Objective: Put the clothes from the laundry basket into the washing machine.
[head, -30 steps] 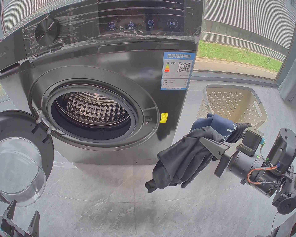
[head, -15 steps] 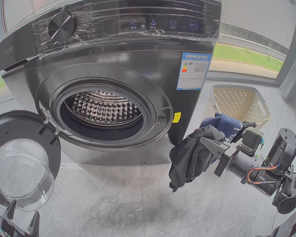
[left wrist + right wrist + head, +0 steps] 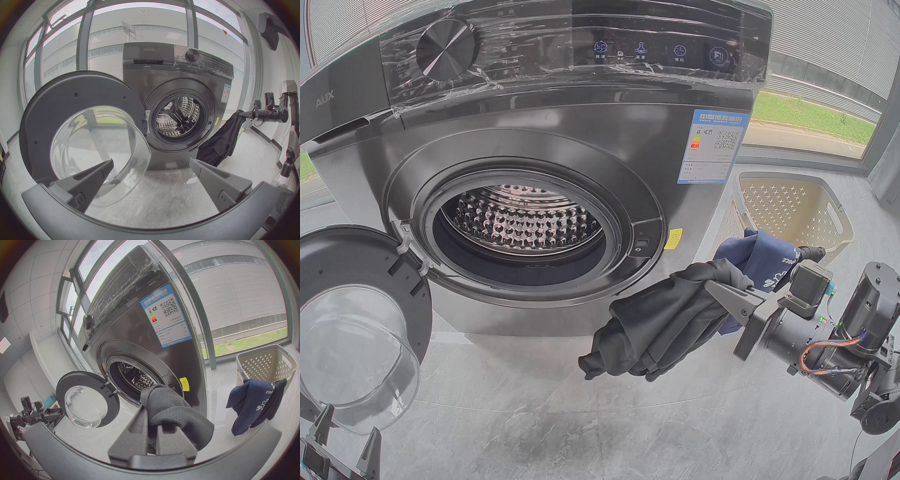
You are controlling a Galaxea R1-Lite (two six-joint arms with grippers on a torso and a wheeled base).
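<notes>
- Head view: the washing machine is a dark grey metal front-loader, its control panel wrapped in wrinkled clear film.
- Its round opening shows the drum, bright steel with a studded, perforated wall.
- The door is swung open to the left, a dark round frame with a clear, bowl-shaped glass pane.
- The laundry basket stands far right of the machine. It is beige plastic with star-shaped cutouts and a handle slot.
- The dark grey garment is soft and bunched. It hangs off the floor, just right of the machine's opening.
- The right gripper is clamped on the garment's upper end, the arm held level and pointing left.
- The left gripper sits low at the near left, under the door.
- Left wrist view: the grey wedge-shaped fingers are spread wide with nothing between them, aimed at the door glass, above the pale veined stone floor.
- Right wrist view: the pinched cloth shows a fine mesh knit, folded over the closed tips.
- A navy garment with white print drapes over the basket's near rim, a black piece beside it.
</notes>
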